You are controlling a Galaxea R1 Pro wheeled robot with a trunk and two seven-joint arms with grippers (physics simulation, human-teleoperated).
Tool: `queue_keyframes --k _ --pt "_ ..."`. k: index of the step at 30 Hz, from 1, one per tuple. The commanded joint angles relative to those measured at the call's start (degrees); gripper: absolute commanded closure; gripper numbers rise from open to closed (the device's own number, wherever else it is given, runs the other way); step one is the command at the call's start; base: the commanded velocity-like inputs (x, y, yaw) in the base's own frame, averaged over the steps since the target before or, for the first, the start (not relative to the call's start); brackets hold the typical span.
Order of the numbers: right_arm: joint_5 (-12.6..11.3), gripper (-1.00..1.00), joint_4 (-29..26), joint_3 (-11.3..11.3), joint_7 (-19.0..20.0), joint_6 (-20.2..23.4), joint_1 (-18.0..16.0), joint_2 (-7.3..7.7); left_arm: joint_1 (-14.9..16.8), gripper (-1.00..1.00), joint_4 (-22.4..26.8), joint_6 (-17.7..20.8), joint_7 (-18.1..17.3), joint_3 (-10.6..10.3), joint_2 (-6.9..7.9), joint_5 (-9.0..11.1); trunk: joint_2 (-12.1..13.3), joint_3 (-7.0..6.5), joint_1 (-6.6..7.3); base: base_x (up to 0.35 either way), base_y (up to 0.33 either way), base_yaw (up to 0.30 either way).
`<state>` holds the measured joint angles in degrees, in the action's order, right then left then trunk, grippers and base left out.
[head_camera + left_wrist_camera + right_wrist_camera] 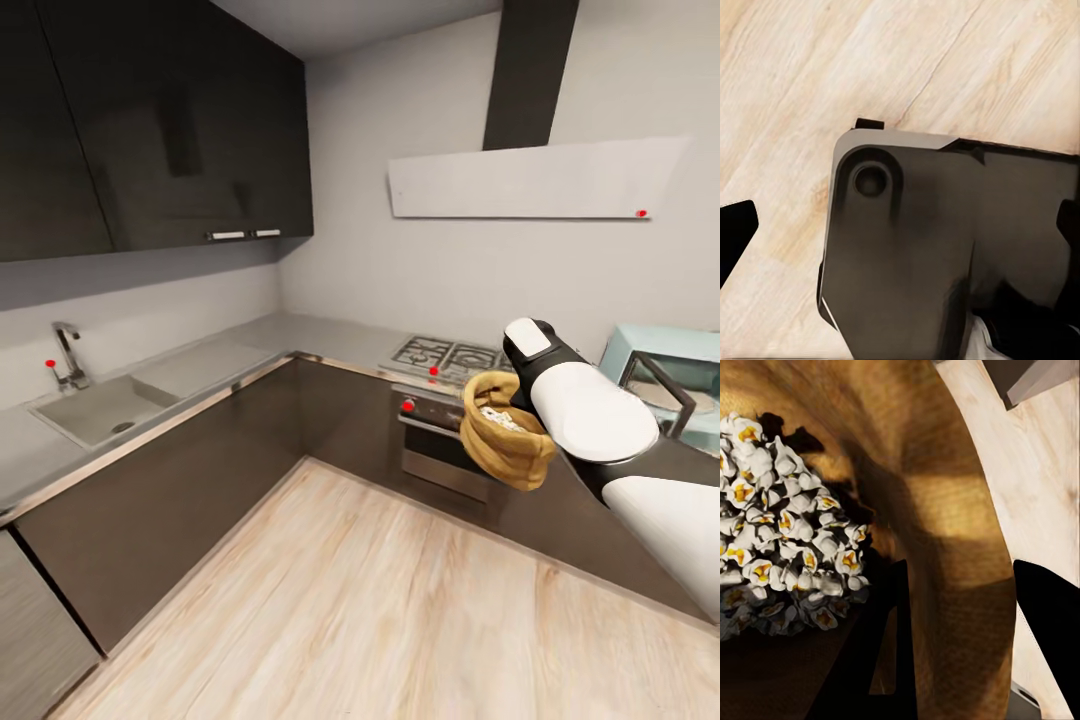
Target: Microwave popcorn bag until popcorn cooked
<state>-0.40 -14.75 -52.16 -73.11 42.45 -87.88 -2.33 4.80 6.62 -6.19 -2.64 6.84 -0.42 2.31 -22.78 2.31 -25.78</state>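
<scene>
Long L-shaped grey countertop (250,345) along two walls over dark cabinet fronts, wooden floor (340,620) below. Set into the counter: a sink (100,408) with a tap (68,355) toward the left, a gas hob (445,355) further right with a steel built-in oven (440,440) beneath. Overhead, dark wall cupboards (150,120) and a pale extractor hood (530,180). At the far right on the counter, the pale blue microwave (675,380), door swung open.

Held up in the air ahead of the oven and left of the microwave, well clear of the counter: the popcorn bag (505,432), tan, wrinkled, tilted with its rolled rim up. Inside, a heap of white puffed popcorn (787,517) with yellow centres, seen close in the right wrist view against the sack's inner wall.

Right gripper (967,645) clamped on the bag's wall, one dark finger inside, the other outside. Left gripper (900,232) hanging over the floor above a dark part of the robot; fingertips dark at both picture edges, spread wide apart, nothing between.
</scene>
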Motion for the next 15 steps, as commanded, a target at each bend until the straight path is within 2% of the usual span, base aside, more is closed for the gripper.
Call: queue_keyframes --k 1,4,11,15 --pt "-0.04 1.00 -0.11 -0.06 -0.19 0.59 -0.03 -0.01 0.03 -1.00 -0.03 -0.09 -0.27 0.38 -0.02 0.24 -0.14 0.18 0.00 -0.342 -0.070 -0.270" --pt "-0.04 1.00 -0.03 0.05 -0.19 0.69 -0.01 -0.04 0.03 -1.00 -0.03 -0.05 -0.24 0.37 -0.02 0.24 -0.14 0.26 0.00 -0.324 -0.162 -0.260" --pt "-0.04 1.00 0.14 0.22 -0.19 0.79 -0.05 -0.06 0.03 -1.00 -0.03 -0.05 -0.19 0.28 -0.04 0.16 -0.14 0.29 0.00 -0.305 -0.213 -0.046" --pt "-0.04 1.00 0.23 0.25 -0.11 0.79 -0.08 -0.13 0.03 -1.00 -0.03 -0.06 -0.20 0.28 -0.10 0.15 -0.14 0.29 0.00 -0.303 -0.216 -0.220"
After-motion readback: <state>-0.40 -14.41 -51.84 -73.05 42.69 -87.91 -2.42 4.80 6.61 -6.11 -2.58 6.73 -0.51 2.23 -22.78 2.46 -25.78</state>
